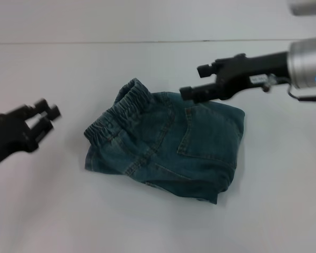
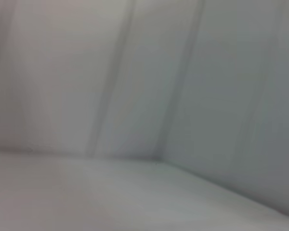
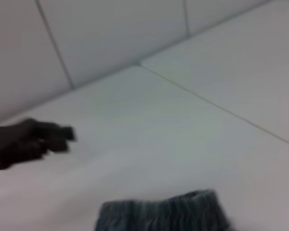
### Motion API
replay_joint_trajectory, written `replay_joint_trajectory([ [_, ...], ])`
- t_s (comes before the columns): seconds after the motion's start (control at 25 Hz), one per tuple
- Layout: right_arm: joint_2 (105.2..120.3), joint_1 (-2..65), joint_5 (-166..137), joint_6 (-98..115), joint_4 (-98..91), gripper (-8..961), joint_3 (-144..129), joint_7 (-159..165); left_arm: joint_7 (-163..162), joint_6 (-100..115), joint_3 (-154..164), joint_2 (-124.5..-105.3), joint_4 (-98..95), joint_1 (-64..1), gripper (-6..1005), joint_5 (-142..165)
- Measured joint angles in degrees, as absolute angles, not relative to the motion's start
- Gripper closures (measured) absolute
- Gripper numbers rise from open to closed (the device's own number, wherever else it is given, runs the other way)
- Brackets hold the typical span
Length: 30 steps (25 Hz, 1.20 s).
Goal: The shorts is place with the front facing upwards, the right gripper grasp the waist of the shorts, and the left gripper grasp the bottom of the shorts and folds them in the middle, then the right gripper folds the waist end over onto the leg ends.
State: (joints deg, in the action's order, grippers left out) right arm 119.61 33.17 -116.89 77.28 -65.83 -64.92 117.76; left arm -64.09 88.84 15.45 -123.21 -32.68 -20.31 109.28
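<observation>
- The shorts (image 1: 166, 142) lie folded in a compact bundle in the middle of the white table (image 1: 284, 211), back pocket up.
- The waist (image 1: 118, 112), its ruffled band, sits at the bundle's left edge, near the far side.
- The left gripper (image 1: 45, 117) hovers off to the left, well apart from the denim, fingers nearly closed and holding nothing.
- The right gripper (image 1: 197, 81) hangs over the far right part of the bundle, parted and empty.

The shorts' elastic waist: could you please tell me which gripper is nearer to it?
Left, narrowly. The left gripper hovers over bare table beside the waist, apart from it. The right gripper hangs above the shorts' opposite, far edge.
</observation>
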Motion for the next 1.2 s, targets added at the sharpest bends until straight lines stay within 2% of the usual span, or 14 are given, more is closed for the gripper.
replay_joint_trajectory([
  [0.24,119.53,23.6,-105.7,84.8,-57.8,89,-57.8,100.4,-75.7,96.1,22.1,-122.99,-44.0,-21.1,686,119.7],
  [0.32,119.44,22.6,-105.7,87.4,-53.6,90,-54.6,95.3,-77.6,97.2,22.7,-122.87,-45.8,-21.6,632,121.8],
  [0.52,118.66,22.0,-107.7,90.4,-46.3,93,-50.6,90.5,-80.3,98.5,23.6,-122.19,-47.5,-23.4,390,126.0],
  [0.76,118.56,21.6,-107.8,91.4,-45.0,96,-50.9,89.4,-81.9,99.1,24.9,-121.86,-47.7,-24.8,262,127.7],
  [1.2,118.56,21.4,-107.8,92.3,-44.9,98,-50.5,89.3,-83.2,99.3,25.6,-121.81,-47.9,-25.4,262,128.9],
])
